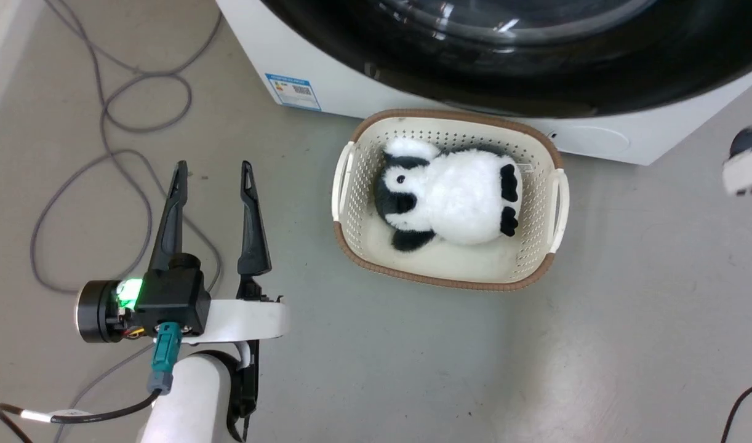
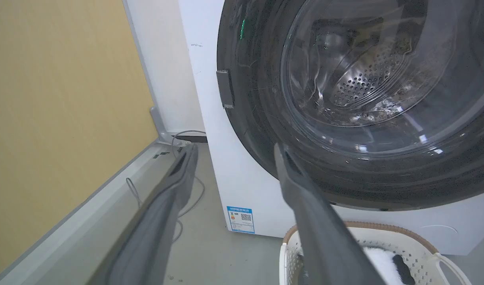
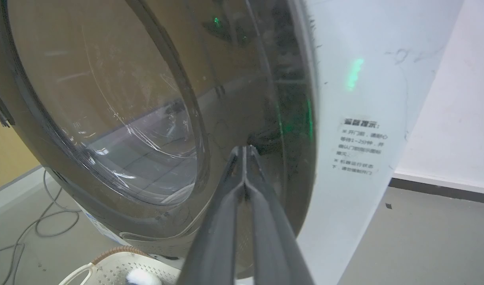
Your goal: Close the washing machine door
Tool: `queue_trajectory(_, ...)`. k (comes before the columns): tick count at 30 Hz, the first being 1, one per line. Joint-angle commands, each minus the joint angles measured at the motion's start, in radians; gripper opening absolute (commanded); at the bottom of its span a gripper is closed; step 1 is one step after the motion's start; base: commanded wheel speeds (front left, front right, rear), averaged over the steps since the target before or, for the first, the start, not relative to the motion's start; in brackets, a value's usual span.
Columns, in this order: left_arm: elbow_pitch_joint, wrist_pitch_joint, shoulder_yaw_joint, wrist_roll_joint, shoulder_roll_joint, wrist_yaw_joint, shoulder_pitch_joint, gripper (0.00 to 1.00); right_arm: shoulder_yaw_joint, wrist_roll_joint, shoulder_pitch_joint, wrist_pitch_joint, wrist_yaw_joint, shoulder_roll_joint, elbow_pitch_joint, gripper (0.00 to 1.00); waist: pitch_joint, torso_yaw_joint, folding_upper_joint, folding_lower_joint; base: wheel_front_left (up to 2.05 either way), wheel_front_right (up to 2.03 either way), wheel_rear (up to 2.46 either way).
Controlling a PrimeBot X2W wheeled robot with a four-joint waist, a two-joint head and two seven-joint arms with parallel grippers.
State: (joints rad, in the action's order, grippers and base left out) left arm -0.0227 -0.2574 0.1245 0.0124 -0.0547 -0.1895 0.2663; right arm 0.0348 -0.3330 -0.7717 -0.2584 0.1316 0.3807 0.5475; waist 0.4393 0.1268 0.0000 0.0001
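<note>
The washing machine (image 1: 327,80) is a big white front-loader. Its door (image 1: 505,80) is round and glossy black with a clear glass bowl, and it lies flat against the white front (image 2: 210,118). The steel drum shows through the door (image 2: 265,118) glass. My right gripper (image 3: 244,148) is shut, holding nothing, with its tips at the door's (image 3: 107,99) black rim near the right side. I cannot tell if they touch it. My left gripper (image 1: 213,175) hangs open and holding nothing over the floor, left of the machine's lower corner. In the left wrist view, my left gripper (image 2: 236,148) points at the white front well above that corner.
A cream basket (image 1: 450,117) with a brown rim sits on the floor right before the machine, holding a black and white plush toy (image 1: 456,197). Grey cables (image 1: 124,123) loop on the floor at the left. A yellow wall (image 2: 48,99) stands left of the machine.
</note>
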Motion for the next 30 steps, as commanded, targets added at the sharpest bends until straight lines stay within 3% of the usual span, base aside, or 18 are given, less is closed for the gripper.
queue_trajectory(1,-0.004,-0.004,0.001,0.004,0.0,-0.006,0.011,1.0,-0.003,0.011,-0.021,-0.003,-0.001,0.006,0.01,0.0,0.002,0.002,0.0,-0.0001,0.0,0.0,0.0)
queue_trajectory(11,-0.012,-0.004,-0.001,0.008,0.001,-0.01,0.013,1.0,-0.081,0.091,-0.118,-0.003,-0.001,-0.034,0.127,0.0,0.013,0.004,0.0,-0.0001,0.0,0.0,0.0)
queue_trajectory(17,-0.002,-0.004,-0.009,0.005,0.002,-0.013,0.001,1.0,-0.118,0.132,-0.094,-0.003,-0.001,-0.071,0.127,0.0,-0.02,-0.008,0.0,-0.0001,0.0,0.0,0.0)
queue_trajectory(21,0.013,-0.004,-0.019,0.003,-0.003,-0.013,-0.021,1.0,-0.133,0.155,-0.032,-0.003,-0.001,-0.09,0.026,0.0,-0.071,-0.027,0.0,-0.0001,0.0,0.0,0.0)
queue_trajectory(30,0.038,-0.004,-0.039,0.001,-0.018,-0.009,-0.08,1.0,-0.212,0.214,0.157,-0.003,-0.001,-0.18,-0.327,0.0,-0.2,-0.062,0.0,-0.0001,0.0,0.0,0.0)
